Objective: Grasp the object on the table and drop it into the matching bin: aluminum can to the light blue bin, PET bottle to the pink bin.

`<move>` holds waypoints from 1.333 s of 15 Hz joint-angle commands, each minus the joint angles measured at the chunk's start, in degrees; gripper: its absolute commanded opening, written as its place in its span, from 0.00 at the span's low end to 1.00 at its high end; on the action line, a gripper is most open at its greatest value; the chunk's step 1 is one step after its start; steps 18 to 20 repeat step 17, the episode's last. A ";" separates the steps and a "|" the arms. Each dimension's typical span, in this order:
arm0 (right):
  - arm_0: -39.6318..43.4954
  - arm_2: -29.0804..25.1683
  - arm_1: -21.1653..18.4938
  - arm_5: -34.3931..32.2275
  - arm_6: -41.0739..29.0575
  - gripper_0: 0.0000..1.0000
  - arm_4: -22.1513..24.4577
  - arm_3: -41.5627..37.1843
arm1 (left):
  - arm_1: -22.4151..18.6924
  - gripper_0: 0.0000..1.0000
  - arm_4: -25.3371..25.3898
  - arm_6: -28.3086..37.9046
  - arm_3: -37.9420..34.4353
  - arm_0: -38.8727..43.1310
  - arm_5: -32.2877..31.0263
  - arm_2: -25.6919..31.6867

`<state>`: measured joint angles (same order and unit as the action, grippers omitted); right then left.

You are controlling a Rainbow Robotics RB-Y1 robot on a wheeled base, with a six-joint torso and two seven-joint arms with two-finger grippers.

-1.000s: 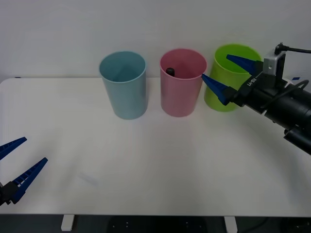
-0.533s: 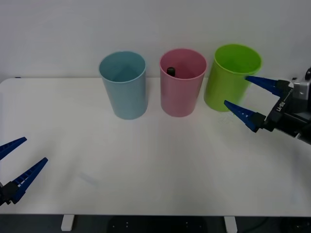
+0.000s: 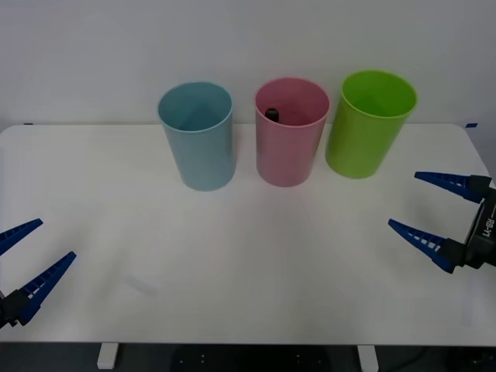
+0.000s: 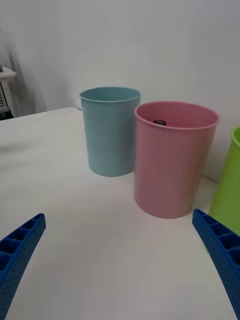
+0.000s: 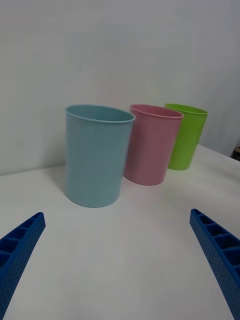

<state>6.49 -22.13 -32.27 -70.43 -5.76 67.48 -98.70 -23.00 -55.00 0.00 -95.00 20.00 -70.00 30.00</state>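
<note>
The PET bottle (image 3: 272, 115) is inside the pink bin (image 3: 291, 139), with just its black cap (image 4: 159, 122) showing inside the rim. The pink bin (image 4: 172, 162) stands at the back of the white table (image 3: 248, 263), between the light blue bin (image 3: 198, 139) and a lime green one. My right gripper (image 3: 430, 213) is open and empty, over the table's right side, in front of the green bin. My left gripper (image 3: 19, 260) is open and empty at the table's front left corner. The left wrist view takes in the light blue bin (image 5: 96, 155) and the pink bin (image 5: 152, 145).
A lime green bin (image 3: 368, 124) stands right of the pink one, nearest my right gripper. All three bins line up along the back of the table, close to a white wall. The table's wide front and middle area lies bare between the two grippers.
My right gripper has pulled back from beside the pink and green bins, moving right and toward the table's front, staying open. The left arm has not moved.
</note>
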 commanded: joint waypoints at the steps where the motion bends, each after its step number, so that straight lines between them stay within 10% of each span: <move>1: 2.92 -0.81 0.19 -0.85 0.84 1.00 -0.15 -1.41 | 0.00 1.00 0.00 0.00 0.00 0.00 0.00 0.00; 20: 9.07 -0.55 0.71 -4.28 3.65 1.00 -1.56 -2.82 | 0.00 1.00 0.00 0.00 0.00 0.00 0.00 0.00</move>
